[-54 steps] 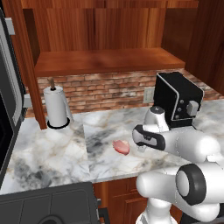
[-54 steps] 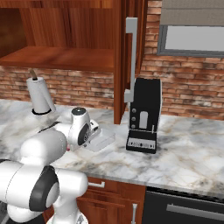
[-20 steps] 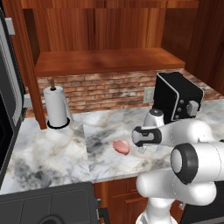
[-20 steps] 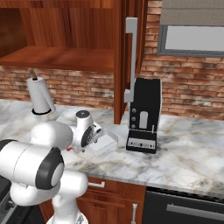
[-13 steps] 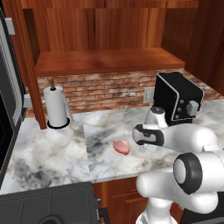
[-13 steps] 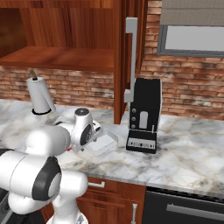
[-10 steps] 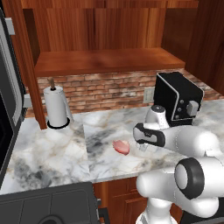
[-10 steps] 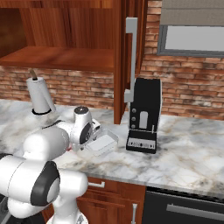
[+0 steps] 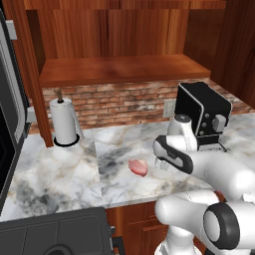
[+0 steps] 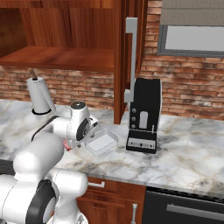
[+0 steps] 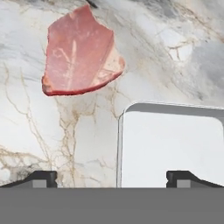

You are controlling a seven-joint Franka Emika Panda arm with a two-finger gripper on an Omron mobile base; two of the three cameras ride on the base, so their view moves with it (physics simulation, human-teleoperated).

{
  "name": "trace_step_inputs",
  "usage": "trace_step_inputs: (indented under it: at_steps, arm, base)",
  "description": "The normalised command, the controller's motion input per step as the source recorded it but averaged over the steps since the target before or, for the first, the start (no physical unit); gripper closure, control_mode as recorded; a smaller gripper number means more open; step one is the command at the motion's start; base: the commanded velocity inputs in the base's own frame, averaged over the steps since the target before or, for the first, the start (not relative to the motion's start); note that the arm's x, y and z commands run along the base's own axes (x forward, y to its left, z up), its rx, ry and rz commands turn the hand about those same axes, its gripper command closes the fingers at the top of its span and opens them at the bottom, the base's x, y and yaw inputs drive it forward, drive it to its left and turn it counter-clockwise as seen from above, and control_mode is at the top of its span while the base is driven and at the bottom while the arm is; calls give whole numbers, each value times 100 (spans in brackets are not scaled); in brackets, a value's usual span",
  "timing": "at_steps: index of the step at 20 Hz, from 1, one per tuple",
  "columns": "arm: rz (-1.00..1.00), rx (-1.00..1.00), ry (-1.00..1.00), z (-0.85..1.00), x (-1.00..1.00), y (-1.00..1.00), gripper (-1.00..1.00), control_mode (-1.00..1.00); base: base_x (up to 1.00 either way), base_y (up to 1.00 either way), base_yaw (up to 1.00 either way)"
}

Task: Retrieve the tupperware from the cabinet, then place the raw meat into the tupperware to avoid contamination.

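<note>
gripper (image 11: 112, 177): held low over the marble counter (image 9: 60, 169), with both dark tips seen spread wide apart at the bottom of the hand view and nothing pinched between them
raw meat (image 9: 138, 167): laid flat on the counter, pretty much mid-counter in the left base view, just left of the gripper; in the hand view it's seen at the upper left (image 11: 78, 52), apart from the container, with bare marble between them
tupperware (image 10: 102, 142): set down open on the counter, out of the cabinet, just right of the robot's hand in the right base view; its whitish rim and inside can be seen at the lower right of the hand view (image 11: 170, 144), with one finger tip over it
cabinet (image 9: 124, 35): reddish-brown wood, mounted above the counter; the door with the long silver bar handle (image 10: 130, 59) is seen swung open, edge-on, in the right base view, and the shelf inside is exposed
coffee machine (image 10: 142, 116): black, parked at the right of the counter against the brick wall, near the tupperware but not touching it
paper-towel roll (image 9: 64, 122): stood upright on its dark base at the far left of the counter, well apart from the meat
</note>
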Motion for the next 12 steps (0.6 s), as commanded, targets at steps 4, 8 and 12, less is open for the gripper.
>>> trace_step_inputs:
  at_steps: [4, 8, 12]
  arm:
    - [0, 0, 0, 23, -18, 15, -100, -100]
    - [0, -1, 0, 22, -18, 20, -100, -100]
    - [0, -3, 0, 20, -18, 24, -100, -100]
  base:
    - [0, 0, 0]
    - [0, 0, 0]
    - [0, 0, 0]
